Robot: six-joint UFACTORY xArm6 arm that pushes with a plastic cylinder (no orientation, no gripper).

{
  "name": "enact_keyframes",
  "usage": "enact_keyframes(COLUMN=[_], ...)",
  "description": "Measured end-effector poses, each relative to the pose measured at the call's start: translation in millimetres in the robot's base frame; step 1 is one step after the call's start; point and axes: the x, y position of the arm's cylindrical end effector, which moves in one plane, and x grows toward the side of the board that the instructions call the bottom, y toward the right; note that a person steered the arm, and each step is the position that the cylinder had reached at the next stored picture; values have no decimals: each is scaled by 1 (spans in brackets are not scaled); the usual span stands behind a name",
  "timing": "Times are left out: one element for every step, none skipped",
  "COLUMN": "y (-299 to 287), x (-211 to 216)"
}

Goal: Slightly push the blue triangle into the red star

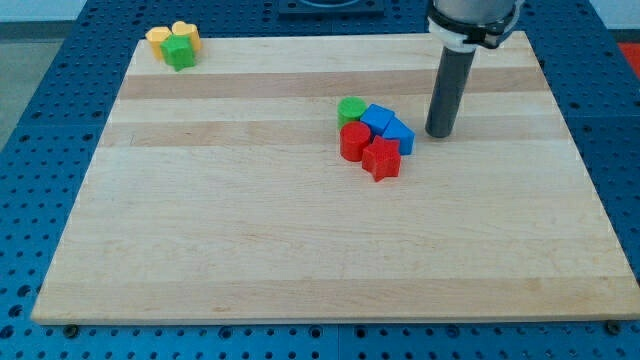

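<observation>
The blue triangle (399,135) lies right of the board's centre, touching the red star (381,158) just below and left of it. A blue cube (377,118), a green cylinder (351,109) and a red cylinder (354,141) crowd against them in one cluster. My tip (440,134) rests on the board just to the right of the blue triangle, a small gap apart from it.
At the board's top left corner sit a yellow block (158,39), a yellow heart-like block (186,33) and a green star-like block (179,52), touching each other. The wooden board (300,250) lies on a blue perforated table.
</observation>
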Motion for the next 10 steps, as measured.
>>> enact_keyframes(y=[-7,-9,-25,-35,-41,-41,-34,-11,-13,-30], x=[8,8,11,11,11,11,11,4,-28,-71])
